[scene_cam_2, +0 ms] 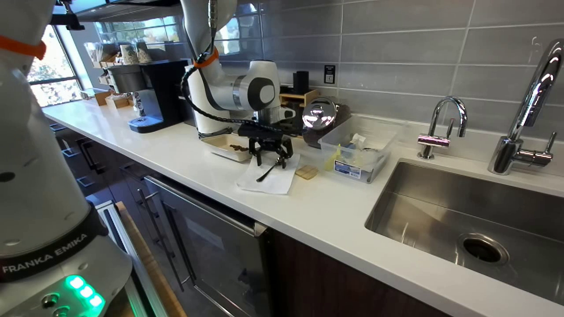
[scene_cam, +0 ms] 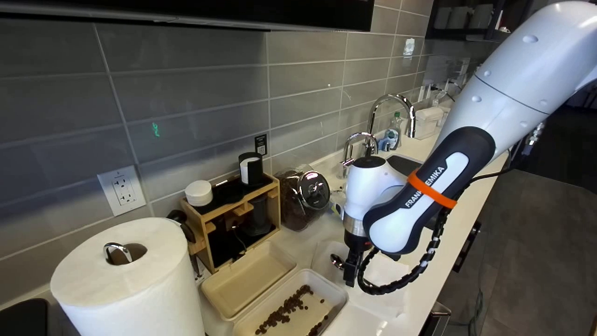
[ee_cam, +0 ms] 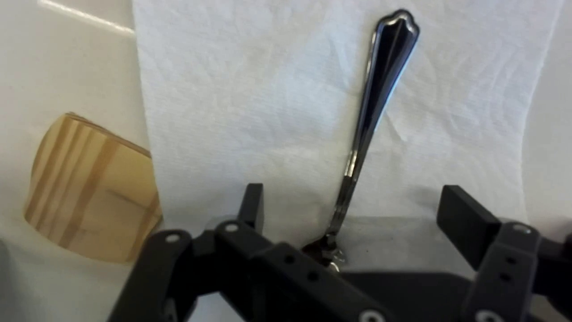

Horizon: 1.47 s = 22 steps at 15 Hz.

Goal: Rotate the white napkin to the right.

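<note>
In an exterior view the white napkin [scene_cam_2: 276,183], a spoon [ee_cam: 375,103] on top, lies at four o'clock from the tray [scene_cam_2: 222,151]; the gripper [ee_cam: 353,208] is spread above; the robot's base [scene_cam_2: 48,215] reads FRANKA EMIKA.

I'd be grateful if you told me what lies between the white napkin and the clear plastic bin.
A striped wooden piece lies between the white napkin and the clear plastic bin in an exterior view.
</note>
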Available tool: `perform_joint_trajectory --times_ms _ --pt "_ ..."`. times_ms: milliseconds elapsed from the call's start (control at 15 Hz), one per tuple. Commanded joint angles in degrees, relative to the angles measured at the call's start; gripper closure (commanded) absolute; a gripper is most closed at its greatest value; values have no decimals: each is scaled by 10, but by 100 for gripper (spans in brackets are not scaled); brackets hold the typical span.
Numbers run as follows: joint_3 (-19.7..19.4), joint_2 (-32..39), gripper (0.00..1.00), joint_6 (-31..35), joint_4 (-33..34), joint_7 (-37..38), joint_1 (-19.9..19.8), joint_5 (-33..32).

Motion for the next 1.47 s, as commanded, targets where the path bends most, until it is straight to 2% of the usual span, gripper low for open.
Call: perform_joint_trajectory --times_ms 0,467,1400 --pt "-9 29 0 6 22 7 15 -20" --pt "-8 44 0 -2 24 9 10 -10" --pt "-40 28 0 -10 -6 44 11 -7"
